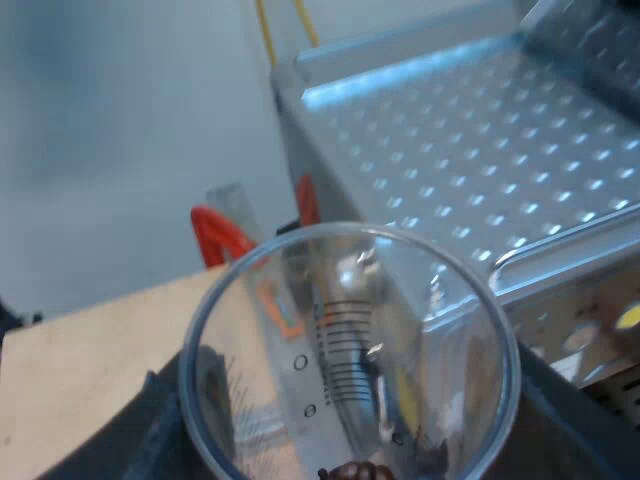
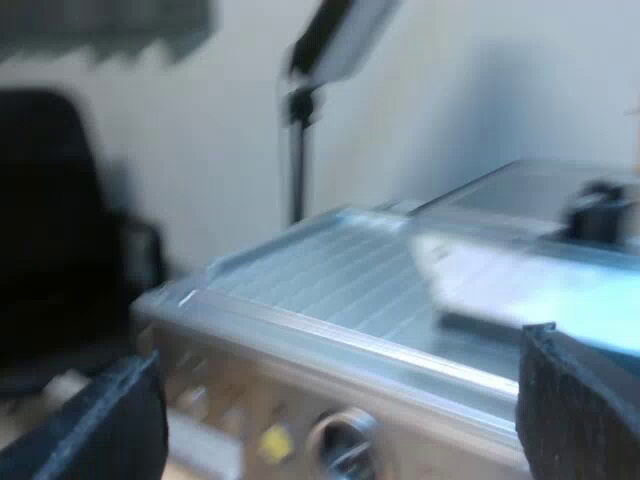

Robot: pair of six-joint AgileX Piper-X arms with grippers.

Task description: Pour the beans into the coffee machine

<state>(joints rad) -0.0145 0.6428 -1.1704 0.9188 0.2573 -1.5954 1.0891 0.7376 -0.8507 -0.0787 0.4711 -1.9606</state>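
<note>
Left wrist view looks straight into the mouth of one glass [image 1: 350,360]. It is clear, with printed measuring lines on its wall, and it sits between the dark fingers [image 1: 150,430] of the left gripper [image 1: 350,425], which flank it on both sides and are clamped on it. A few dark beans [image 1: 355,470] lie at its bottom; too little of them shows to count them. The glass is held close to the edge of the machine [image 1: 480,150], whose dimpled metal top spreads out just beyond the rim. I cannot tell whether the glass is upright or tilted. Beyond the glass lies a pale wooden table [image 1: 80,360], and two red pieces [image 1: 215,235] stand near the machine's corner; I cannot tell what they are.

Right wrist view takes the same single machine from another side: its ribbed top and, below that, its front [image 2: 420,445] with one yellow button [image 2: 275,442] and one round dial [image 2: 340,440] just beside it. The right gripper [image 2: 340,400] hangs before that front. Its two fingers [image 2: 100,425] are wide apart, with nothing between them. One thin black stand [image 2: 297,150] rises by the wall behind the machine.
</note>
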